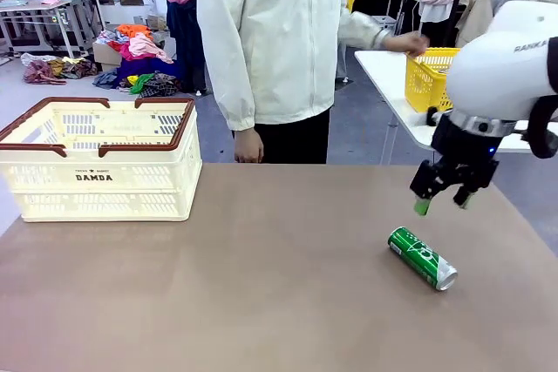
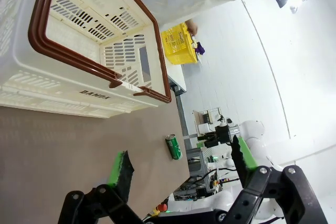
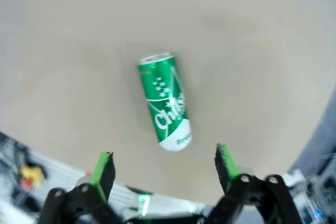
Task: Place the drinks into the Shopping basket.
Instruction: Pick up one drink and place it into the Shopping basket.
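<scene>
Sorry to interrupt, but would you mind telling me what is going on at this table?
The right gripper hangs open above a green can lying on its side on the table, not touching it. The cream Shopping basket stands at the table's far left. The left gripper is open as well, holding nothing. The person across the table reaches a hand to a yellow basket on a white side table.

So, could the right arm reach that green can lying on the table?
Probably yes. The right arm's fingers hang open above the slim green aluminium can, which lies on its side on the brown table, nothing between them.
</scene>
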Tool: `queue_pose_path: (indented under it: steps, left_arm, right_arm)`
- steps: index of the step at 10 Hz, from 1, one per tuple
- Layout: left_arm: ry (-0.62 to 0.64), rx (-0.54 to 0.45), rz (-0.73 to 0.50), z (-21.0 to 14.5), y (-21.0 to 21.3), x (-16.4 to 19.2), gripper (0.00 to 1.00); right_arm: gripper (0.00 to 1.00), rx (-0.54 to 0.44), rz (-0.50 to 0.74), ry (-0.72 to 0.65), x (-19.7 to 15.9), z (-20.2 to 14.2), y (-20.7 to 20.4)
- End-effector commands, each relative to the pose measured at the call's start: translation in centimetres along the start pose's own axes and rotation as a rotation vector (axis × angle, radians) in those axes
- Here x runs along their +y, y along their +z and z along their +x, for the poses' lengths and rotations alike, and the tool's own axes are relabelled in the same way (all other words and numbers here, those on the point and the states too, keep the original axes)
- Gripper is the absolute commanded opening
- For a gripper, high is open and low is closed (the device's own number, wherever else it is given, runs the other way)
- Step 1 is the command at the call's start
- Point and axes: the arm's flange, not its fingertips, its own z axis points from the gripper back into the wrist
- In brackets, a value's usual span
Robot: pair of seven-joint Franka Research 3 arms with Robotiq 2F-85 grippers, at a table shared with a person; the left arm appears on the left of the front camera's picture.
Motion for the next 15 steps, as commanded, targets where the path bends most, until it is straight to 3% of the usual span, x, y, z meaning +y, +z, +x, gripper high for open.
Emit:
queue_pose_path:
  steps: [1, 2, 3, 4, 5, 6, 9, 14, 15]
  left_arm:
    - [-0.012, 0.005, -0.010, 0.0, 0.2, -0.2, 1.00]
    - [-0.012, 0.005, -0.010, 0.0, 0.2, -0.2, 1.00]
    - [-0.012, 0.005, -0.010, 0.0, 0.2, -0.2, 1.00]
    - [-0.012, 0.005, -0.010, 0.0, 0.2, -0.2, 1.00]
    - [-0.012, 0.005, -0.010, 0.0, 0.2, -0.2, 1.00]
    - [-0.012, 0.005, -0.010, 0.0, 0.2, -0.2, 1.00]
    - [-0.012, 0.005, -0.010, 0.0, 0.2, -0.2, 1.00]
    - [-0.012, 0.005, -0.010, 0.0, 0.2, -0.2, 1.00]
    - [-0.012, 0.005, -0.010, 0.0, 0.2, -0.2, 1.00]
  right_arm:
    - [1.00, 0.103, -0.078, 0.615, 0.8, -0.5, -1.0]
    - [1.00, 0.072, -0.043, 0.693, 1.3, -0.7, -1.1]
    - [1.00, 0.040, -0.005, 0.164, 1.3, 0.0, -1.0]
    - [1.00, 0.040, -0.005, 0.164, 1.3, 0.0, -1.0]
    - [1.00, 0.063, -0.011, 0.336, 2.4, -0.3, -1.6]
    - [1.00, 0.037, -0.005, 0.264, 1.3, 0.3, -3.4]
    - [1.00, 0.097, -0.007, 0.240, -0.2, 0.6, -8.9]
    - [1.00, 0.080, 0.039, 0.218, -0.7, 0.9, -13.1]
    - [0.40, 0.081, 0.055, 0.225, -0.9, 0.8, -13.7]
